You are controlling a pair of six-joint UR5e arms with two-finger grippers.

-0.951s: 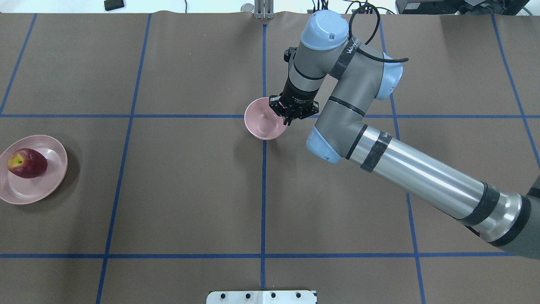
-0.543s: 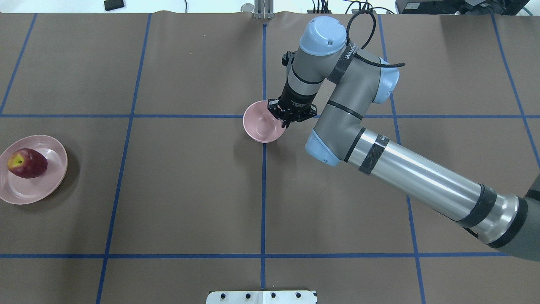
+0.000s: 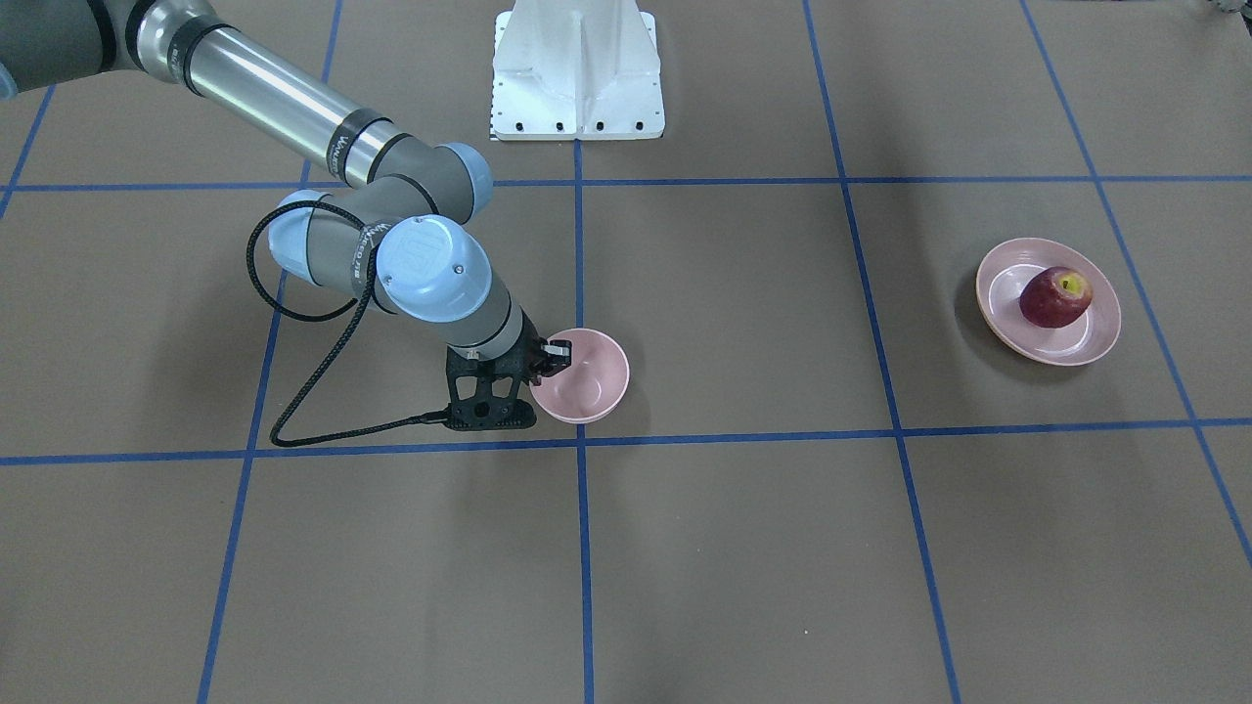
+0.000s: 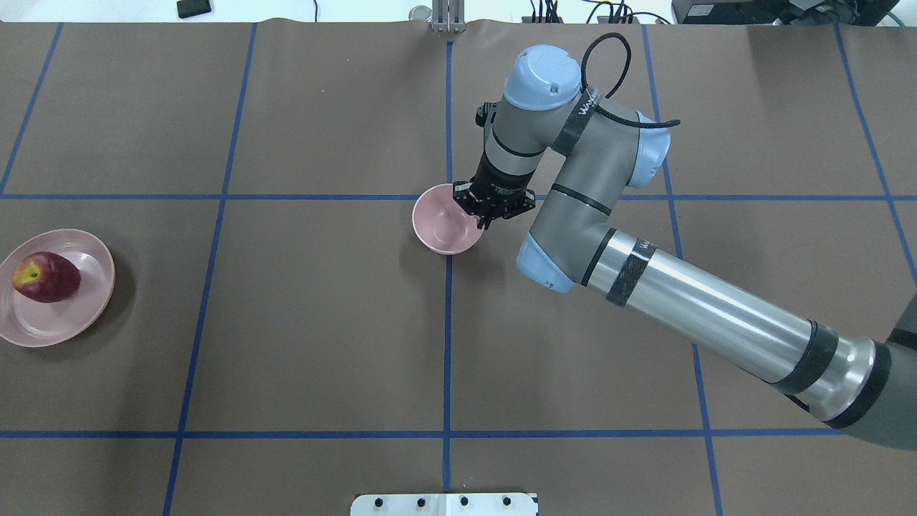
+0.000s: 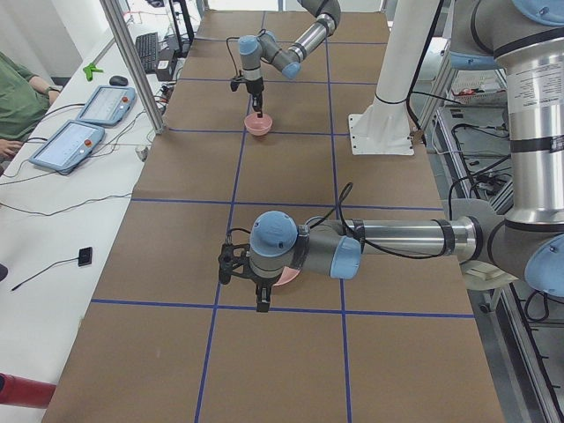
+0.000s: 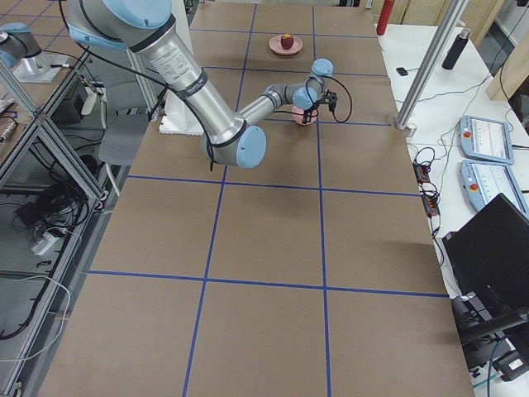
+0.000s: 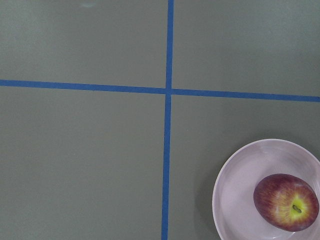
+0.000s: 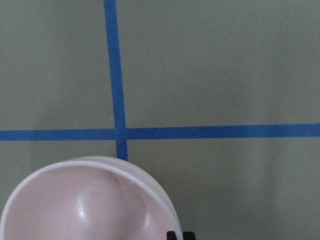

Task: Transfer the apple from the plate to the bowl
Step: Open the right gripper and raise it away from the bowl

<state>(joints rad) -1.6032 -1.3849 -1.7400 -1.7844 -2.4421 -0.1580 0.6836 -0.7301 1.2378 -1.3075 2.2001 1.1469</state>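
Note:
The dark red apple [image 4: 46,277] lies on the pale pink plate [image 4: 43,331] at the table's far left; both show in the left wrist view, the apple [image 7: 286,202] on the plate [image 7: 235,190] at bottom right. My right gripper [image 4: 487,215] is shut on the right rim of the small pink bowl [image 4: 440,228] near the table's middle; its fingertips [image 8: 172,235] show beside the bowl [image 8: 85,205]. The bowl is empty. My left gripper [image 5: 261,304] shows only in the exterior left view, hanging near the plate; I cannot tell whether it is open.
Brown table with blue tape grid lines. The white robot base plate [image 3: 577,68] stands at the robot's edge. The right arm's black cable [image 3: 293,420] loops over to its gripper. Operator tablets [image 5: 104,104] lie on a side table.
My right gripper has moved slightly left and toward the robot, carrying the bowl with it. The apple and plate have not moved.

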